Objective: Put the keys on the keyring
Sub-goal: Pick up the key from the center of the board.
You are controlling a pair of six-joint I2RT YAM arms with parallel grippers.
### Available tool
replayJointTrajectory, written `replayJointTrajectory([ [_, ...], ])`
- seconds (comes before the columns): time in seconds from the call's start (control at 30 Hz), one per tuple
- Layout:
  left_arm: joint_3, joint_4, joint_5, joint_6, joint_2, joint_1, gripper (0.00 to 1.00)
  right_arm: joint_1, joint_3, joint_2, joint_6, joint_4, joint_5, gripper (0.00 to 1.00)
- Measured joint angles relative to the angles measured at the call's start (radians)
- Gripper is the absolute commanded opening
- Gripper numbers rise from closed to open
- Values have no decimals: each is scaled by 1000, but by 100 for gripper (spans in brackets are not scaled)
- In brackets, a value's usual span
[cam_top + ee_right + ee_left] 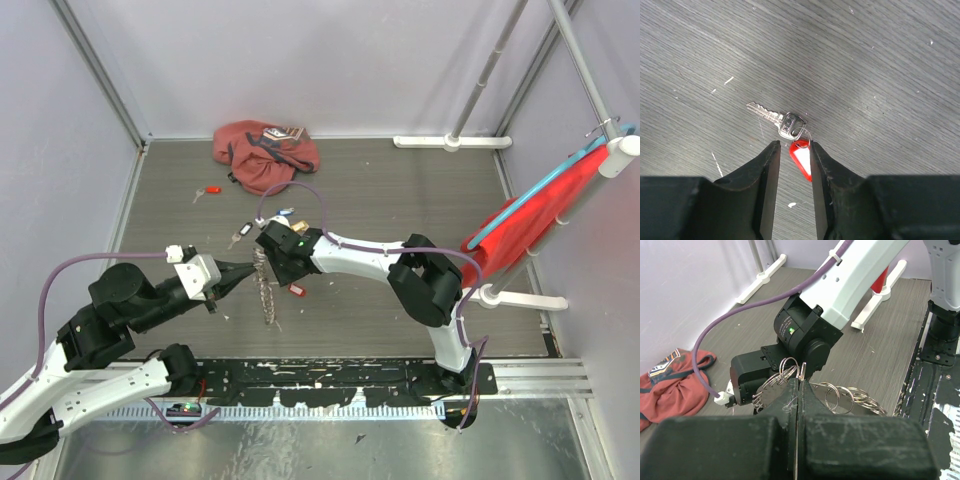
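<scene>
- Black fingers (790, 407) of the left gripper (798, 386) fill the foreground of the left wrist view. They are pressed flat together and clamped on the keyring (842, 396), whose linked silver rings spill out to either side of the fingertips.
- From above, the keyring hangs from that gripper as a dangling chain, its lower end over the table (400, 190) (whether it touches, I cannot tell).
- The left arm reaches in from the near left, gripper pointing right toward the right arm's wrist.
- The right gripper (792, 150) slants down at the table, fingers parted and gripping nothing.
- A red-tagged key (790, 124) lies flat on the table directly below it. Its red tag shows in the gap between the fingertips, and its silver blade points up and to the left in the right wrist view.
- The right arm arches over from the near right, elbow raised, its wrist just beside the left gripper and the keyring.
- Farther back on the table lie another red key (210, 190) and a black-headed key (238, 236).
</scene>
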Motion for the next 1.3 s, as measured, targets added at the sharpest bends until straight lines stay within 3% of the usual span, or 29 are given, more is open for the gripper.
replayJointTrajectory([
  [0.4, 0, 0, 0, 0, 1, 0, 0, -8, -13, 0, 47, -13, -3, 47],
  [0.77, 0, 0, 0, 0, 1, 0, 0, -55, -94, -4, 99, 56, -110, 45],
  [1.3, 0, 0, 0, 0, 1, 0, 0, -85, -123, -9, 129, 111, -186, 13],
])
